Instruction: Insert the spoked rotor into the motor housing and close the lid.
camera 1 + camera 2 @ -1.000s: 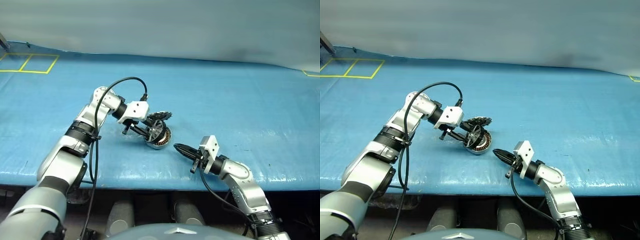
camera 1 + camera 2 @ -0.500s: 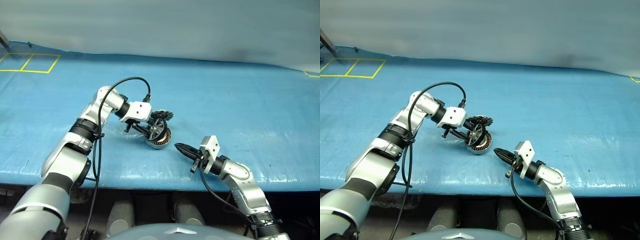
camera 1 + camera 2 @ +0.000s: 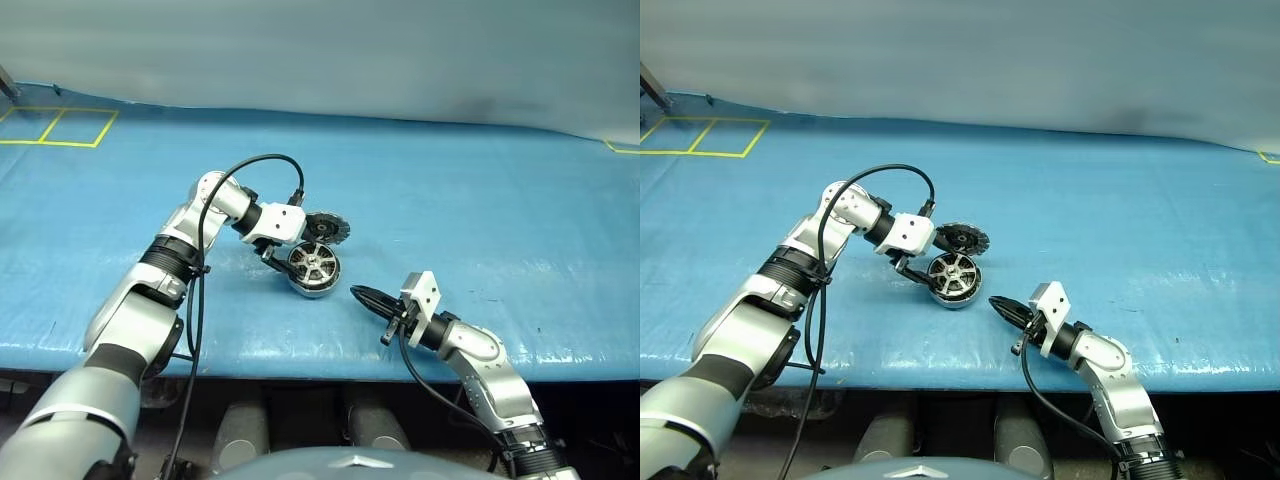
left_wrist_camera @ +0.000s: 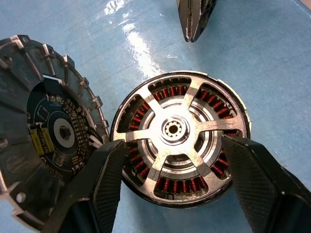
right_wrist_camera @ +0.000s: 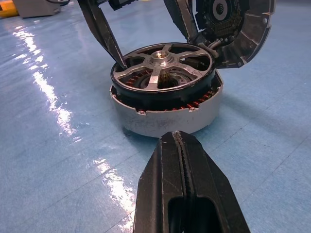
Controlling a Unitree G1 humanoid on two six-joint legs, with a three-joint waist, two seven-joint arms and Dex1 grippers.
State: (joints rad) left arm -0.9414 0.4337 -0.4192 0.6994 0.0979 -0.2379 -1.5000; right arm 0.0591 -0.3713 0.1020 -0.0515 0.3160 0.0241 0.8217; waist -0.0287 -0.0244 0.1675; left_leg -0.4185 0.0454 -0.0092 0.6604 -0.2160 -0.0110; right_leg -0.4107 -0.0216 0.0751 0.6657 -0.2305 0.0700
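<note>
Left end effector spread wide | straddles spoked rotor | nothing gripped

The spoked rotor, gripped on edge and tilted between the left gripper's fingers a second ago, now lies flat in the top of the motor housing, near the centre of the head views, its silver spokes facing up over the copper windings. The left gripper's fingers now stand spread apart, one on each side of the housing's rim; whether they touch it cannot be told. The lid, partly hidden behind the tilted rotor a second ago, now shows clearly, propped on its edge against the far side of the housing, just above it in the frame.
</note>
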